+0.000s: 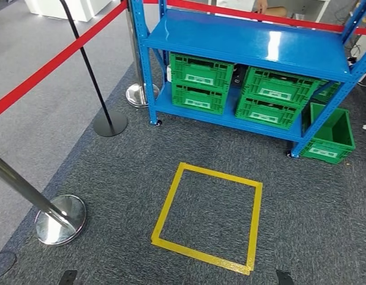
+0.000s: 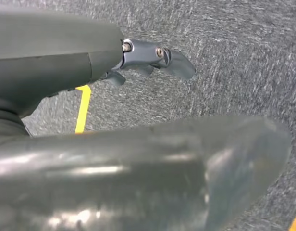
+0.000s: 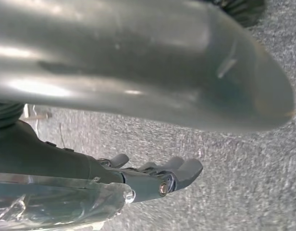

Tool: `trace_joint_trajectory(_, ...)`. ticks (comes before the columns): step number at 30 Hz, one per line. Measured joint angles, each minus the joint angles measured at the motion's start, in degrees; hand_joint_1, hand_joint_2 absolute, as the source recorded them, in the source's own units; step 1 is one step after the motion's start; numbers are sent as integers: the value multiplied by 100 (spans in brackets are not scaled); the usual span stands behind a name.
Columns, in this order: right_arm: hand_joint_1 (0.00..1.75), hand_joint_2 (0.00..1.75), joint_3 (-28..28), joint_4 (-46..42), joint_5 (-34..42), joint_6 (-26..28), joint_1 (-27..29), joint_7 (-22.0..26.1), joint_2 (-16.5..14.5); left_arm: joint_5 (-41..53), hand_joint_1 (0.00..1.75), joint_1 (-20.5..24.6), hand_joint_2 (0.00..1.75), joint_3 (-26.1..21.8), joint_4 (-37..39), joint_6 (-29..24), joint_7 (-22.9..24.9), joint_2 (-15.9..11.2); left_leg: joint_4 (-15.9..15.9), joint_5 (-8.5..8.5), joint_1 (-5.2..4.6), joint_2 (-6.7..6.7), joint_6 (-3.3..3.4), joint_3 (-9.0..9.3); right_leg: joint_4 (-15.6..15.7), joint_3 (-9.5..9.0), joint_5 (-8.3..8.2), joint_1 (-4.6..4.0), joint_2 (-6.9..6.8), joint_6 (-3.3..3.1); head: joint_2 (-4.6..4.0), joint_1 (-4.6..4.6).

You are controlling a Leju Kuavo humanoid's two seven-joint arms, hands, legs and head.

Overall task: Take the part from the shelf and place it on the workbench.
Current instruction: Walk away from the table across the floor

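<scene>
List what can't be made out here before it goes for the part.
- Part: contents of the green crates on the blue shelf are hidden by crate walls and the upper deck, head view.
- Workbench: cannot be identified in any view.
- Person: cut off by the top edge, head view.
- Left hand, right hand: the blurred thumb covers much of each wrist view; both look empty.

Head view high, facing shelf point(image 1: 244, 44); wrist views close above carpet point(image 2: 229, 62).
</scene>
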State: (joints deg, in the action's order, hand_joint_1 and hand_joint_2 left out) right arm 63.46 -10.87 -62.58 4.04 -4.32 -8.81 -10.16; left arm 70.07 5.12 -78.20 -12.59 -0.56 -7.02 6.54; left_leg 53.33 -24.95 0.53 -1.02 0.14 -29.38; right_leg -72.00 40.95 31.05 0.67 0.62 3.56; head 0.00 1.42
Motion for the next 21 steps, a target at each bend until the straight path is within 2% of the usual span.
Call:
trace_joint_trajectory(1,0,0,1,-1,0,0,6,0,1,0,0,-3,0,0,0,1,0,-2,1,-5,-5,-75,1,4,-173,64,32,0,-16,4,0,1)
trace_joint_trajectory(2,0,0,2,-1,0,1,15,0,3,1,0,-1,0,0,0,3,0,0,2,-11,-6,-145,-3,13,-93,2,-51,0,-29,3,0,2)
trace_joint_trajectory(3,0,0,3,-1,0,1,21,0,4,2,0,2,0,0,0,5,0,4,3,-22,-4,-213,-15,27,227,-182,-220,-1,-68,-1,0,4)
trace_joint_trajectory(5,0,0,3,-1,-2,2,8,0,5,4,0,5,0,0,0,8,0,8,10,-58,-21,-336,-66,71,1102,-684,-562,-16,-314,-22,0,11)
trace_joint_trajectory(6,0,0,3,-1,-3,2,-5,0,4,5,0,7,0,0,0,8,0,7,14,-75,-37,-387,-97,93,1402,-850,-649,-25,-414,-50,0,10)
trace_joint_trajectory(7,0,0,3,0,-4,2,-15,0,3,5,0,12,0,0,0,6,0,4,15,-85,-53,-436,-127,109,1549,-927,-676,-36,-472,-84,0,1)
trace_joint_trajectory(9,0,0,3,1,-4,3,-15,-1,2,5,0,27,0,1,0,3,0,3,4,-91,-57,-531,-183,130,1582,-906,-676,-48,-370,-172,0,-16)
trace_joint_trajectory(10,0,0,4,1,-4,4,-8,-2,3,5,0,35,0,2,0,1,0,3,18,-120,-45,-493,-216,128,1588,-897,-684,-43,-307,-207,0,-25)
trace_joint_trajectory(12,0,0,7,-1,-4,8,-16,-4,5,5,0,37,0,4,0,0,0,10,332,-362,-20,-248,-278,-4,1609,-890,-715,-19,-176,-274,0,-34)
trace_joint_trajectory(13,0,0,8,-1,-4,9,-27,-4,7,5,0,30,0,4,0,-1,0,13,678,-563,-11,-95,-297,-164,1612,-880,-728,-12,-107,-295,0,-43)
trace_joint_trajectory(14,0,0,8,-1,-4,9,-37,-4,8,5,0,17,0,4,0,-2,0,14,1110,-771,-8,-10,-306,-373,1611,-867,-737,-10,-33,-311,0,-48)
trace_joint_trajectory(15,0,0,9,-1,-4,8,-41,-4,8,5,0,6,0,3,0,-2,0,12,1499,-914,-6,25,-310,-574,1611,-857,-743,-11,48,-319,0,-51)
trace_joint_trajectory(16,0,0,9,-1,-4,7,-34,-5,8,5,0,0,0,3,0,-3,0,9,1735,-944,-6,38,-308,-711,1610,-852,-747,-10,132,-321,0,-51)
trace_joint_trajectory(17,0,0,10,-1,-4,7,-26,-6,8,5,0,-2,0,3,0,-3,0,8,1759,-854,-4,46,-301,-748,1609,-852,-751,-8,219,-317,0,-51)
trace_joint_trajectory(18,0,0,13,-1,-4,7,-20,-7,8,5,0,-2,0,3,0,-3,0,7,1549,-657,0,66,-290,-669,1609,-857,-757,-3,308,-308,0,-50)
trace_joint_trajectory(19,0,0,14,-1,-4,7,-19,-7,8,5,0,0,0,4,0,-3,0,5,1182,-414,8,132,-280,-505,1608,-862,-764,3,396,-293,0,-51)
trace_joint_trajectory(20,0,0,16,-1,-4,6,-23,-7,8,5,0,3,0,4,0,-3,0,5,772,-211,22,282,-268,-319,1603,-860,-770,5,481,-267,0,-54)
trace_joint_trajectory(21,0,0,16,-1,-4,6,-31,-7,8,5,0,6,0,4,0,-3,0,5,414,-89,41,428,-252,-160,1588,-842,-775,2,559,-237,0,-59)
